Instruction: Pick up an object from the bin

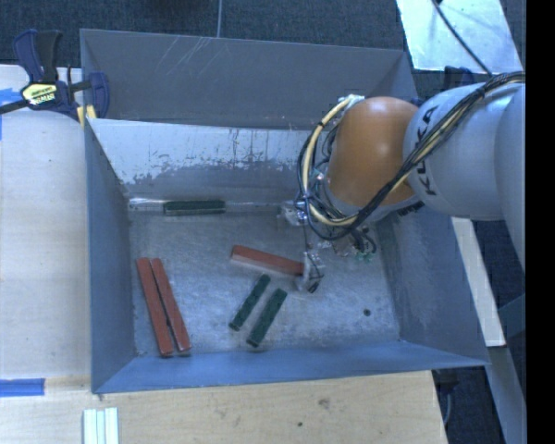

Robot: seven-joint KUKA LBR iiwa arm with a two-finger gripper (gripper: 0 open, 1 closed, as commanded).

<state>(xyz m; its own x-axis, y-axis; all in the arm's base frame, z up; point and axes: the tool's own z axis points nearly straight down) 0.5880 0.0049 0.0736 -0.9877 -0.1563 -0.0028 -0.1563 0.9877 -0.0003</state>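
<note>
My gripper (311,273) hangs low in the middle right of the bin, its fingertips at the right end of a red-brown flat bar (265,260) that lies slanted on the floor. Whether the fingers enclose that end I cannot make out. Just below the fingertips lie two dark green bars (259,309) side by side, slanted.
Two red-brown bars (163,306) lie together at the bin's left front. A dark green bar inside a clear tube (194,207) rests along the back wall. The arm with its orange cover and cables fills the bin's right rear.
</note>
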